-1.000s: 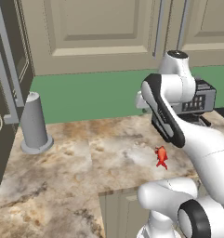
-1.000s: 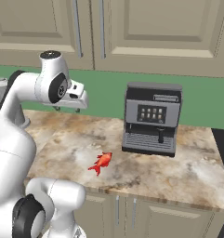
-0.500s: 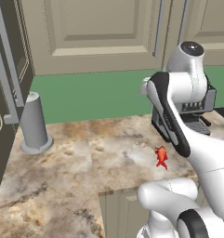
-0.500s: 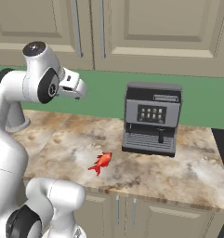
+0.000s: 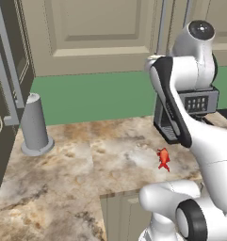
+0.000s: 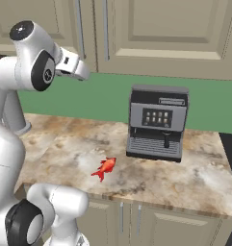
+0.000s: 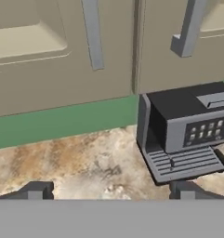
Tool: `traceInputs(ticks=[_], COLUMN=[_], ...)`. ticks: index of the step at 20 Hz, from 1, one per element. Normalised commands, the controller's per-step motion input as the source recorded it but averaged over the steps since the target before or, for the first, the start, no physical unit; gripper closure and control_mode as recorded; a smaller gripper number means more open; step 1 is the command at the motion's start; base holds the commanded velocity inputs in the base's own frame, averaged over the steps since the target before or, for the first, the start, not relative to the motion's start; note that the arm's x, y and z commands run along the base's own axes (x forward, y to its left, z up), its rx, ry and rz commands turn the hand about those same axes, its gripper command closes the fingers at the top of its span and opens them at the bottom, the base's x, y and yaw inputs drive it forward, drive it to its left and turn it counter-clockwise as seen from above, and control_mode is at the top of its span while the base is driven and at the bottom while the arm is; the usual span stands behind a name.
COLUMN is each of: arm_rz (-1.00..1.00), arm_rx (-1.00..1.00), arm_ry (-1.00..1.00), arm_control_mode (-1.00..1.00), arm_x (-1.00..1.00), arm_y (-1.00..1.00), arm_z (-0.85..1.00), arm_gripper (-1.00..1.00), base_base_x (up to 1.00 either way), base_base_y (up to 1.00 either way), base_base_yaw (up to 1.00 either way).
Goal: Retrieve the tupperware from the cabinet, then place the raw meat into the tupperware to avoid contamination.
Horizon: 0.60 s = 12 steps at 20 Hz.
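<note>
Left base: we see the raw meat [image 5: 164, 159] on the counter [image 5: 77, 174] w/ its long axis running near-to-far.

Right base: meat lies diagonally before the coffee machine [image 6: 157, 123].

Hand: gripper [image 7: 111, 189] jaws wide apart, cabinet [image 7: 62, 51] doors closed.

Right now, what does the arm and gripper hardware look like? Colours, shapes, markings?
The arm is glossy white with rounded, bulbous links and dark grey to black joint rings and end caps; a black band runs down one link in the left base view. The gripper has two small dark grey, blocky finger tips. No cables or logos are visible.
</note>
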Motion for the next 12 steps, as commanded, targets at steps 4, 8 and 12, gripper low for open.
traceInputs(ticks=[4, 8, 12], arm_rz=[0.01, 0.09, 0.04], arm_rx=[0.0, -0.02, -0.07], arm_ry=[-0.07, 0.02, -0.08], arm_control_mode=[-1.0, -1.0, -1.0], arm_x=[0.49, 0.31, 0.01], arm_y=[-0.02, 0.0, -0.01], arm_z=[0.15, 0.35, 0.52], arm_gripper=[-1.0, -1.0, -1.0], base_base_x=[0.0, 0.0, 0.0], base_base_y=[0.0, 0.0, 0.0], base_base_yaw=[0.0, 0.0, 0.0])
